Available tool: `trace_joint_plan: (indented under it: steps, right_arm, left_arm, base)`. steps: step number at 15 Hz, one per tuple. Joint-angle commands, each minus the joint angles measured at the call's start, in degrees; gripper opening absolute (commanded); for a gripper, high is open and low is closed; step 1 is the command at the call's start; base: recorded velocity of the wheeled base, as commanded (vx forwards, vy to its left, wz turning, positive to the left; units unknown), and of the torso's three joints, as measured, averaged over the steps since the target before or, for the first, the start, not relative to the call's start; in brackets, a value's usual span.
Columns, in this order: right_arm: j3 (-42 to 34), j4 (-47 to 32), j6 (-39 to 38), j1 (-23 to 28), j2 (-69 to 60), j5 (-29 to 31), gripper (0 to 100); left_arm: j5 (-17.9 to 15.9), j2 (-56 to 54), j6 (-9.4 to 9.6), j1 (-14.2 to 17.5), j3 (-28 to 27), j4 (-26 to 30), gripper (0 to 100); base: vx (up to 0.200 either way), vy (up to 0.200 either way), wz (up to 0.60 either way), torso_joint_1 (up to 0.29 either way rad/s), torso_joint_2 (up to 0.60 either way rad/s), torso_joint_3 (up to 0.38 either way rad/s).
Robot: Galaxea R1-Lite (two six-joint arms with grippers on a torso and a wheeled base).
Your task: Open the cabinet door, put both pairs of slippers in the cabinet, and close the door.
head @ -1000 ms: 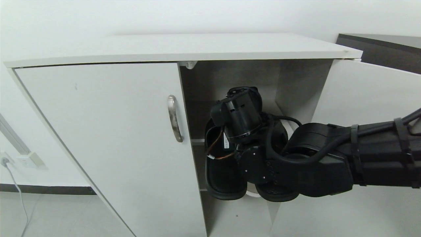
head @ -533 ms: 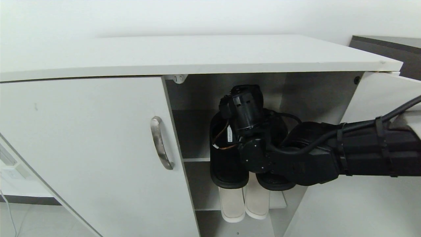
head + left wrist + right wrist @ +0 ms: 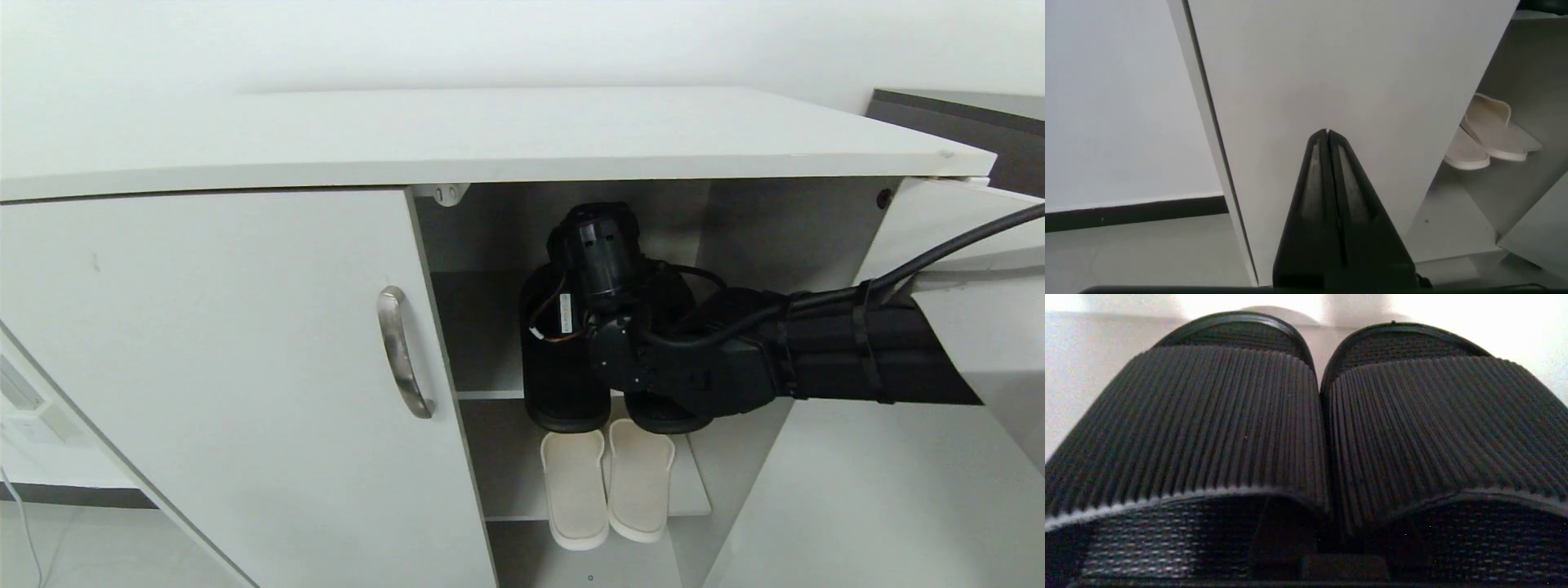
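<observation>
Inside the cabinet [image 3: 751, 220], at 12 o'clock from the white slippers [image 3: 575, 490], the right claw [image 3: 1319, 555] pinches the black slippers [image 3: 563, 392] at their touching inner walls; they look light, bendy, grippy. The left claw [image 3: 1327, 143] is pressed together.

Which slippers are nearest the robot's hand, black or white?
The black slippers, at the right arm's tip; the white slippers lie apart on the shelf below.
</observation>
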State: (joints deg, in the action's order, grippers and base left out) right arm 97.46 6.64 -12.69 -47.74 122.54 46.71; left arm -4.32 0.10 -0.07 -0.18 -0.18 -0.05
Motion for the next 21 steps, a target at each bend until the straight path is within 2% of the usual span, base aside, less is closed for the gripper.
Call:
trace_joint_plan:
  steps: [1, 6, 16, 17, 21]
  right_arm:
    - [3.61, -1.72, -0.05, 0.37, 1.39, -0.13, 0]
    - [10.82, -6.47, -0.49, 1.51, 4.20, -0.40, 0]
    - [11.43, -6.91, -0.58, 2.04, 5.60, -0.66, 0]
    - [10.99, -6.91, -0.67, 1.95, 5.34, -0.66, 100]
    - [6.16, -6.64, -0.76, 1.33, 2.09, -0.57, 100]
  left_arm:
    - [0.01, -0.01, -0.01, 0.01, 0.01, -0.04, 0]
    - [0.10, -0.01, -0.01, 0.01, 0.01, -0.04, 0]
    - [0.71, -0.01, -0.10, 0.01, 0.01, -0.04, 0]
    - [0.71, -0.01, -0.10, 0.01, 0.01, -0.04, 0]
    - [0.71, -0.01, -0.28, 0.01, 0.01, -0.04, 0]
  base:
    - [0.000, 0.000, 0.00, 0.000, 0.00, 0.000]
    - [0.000, 0.000, 0.00, 0.000, 0.00, 0.000]
    - [0.000, 0.000, 0.00, 0.000, 0.00, 0.000]
    - [0.000, 0.000, 0.00, 0.000, 0.00, 0.000]
    - [0.000, 0.000, 0.00, 0.000, 0.00, 0.000]
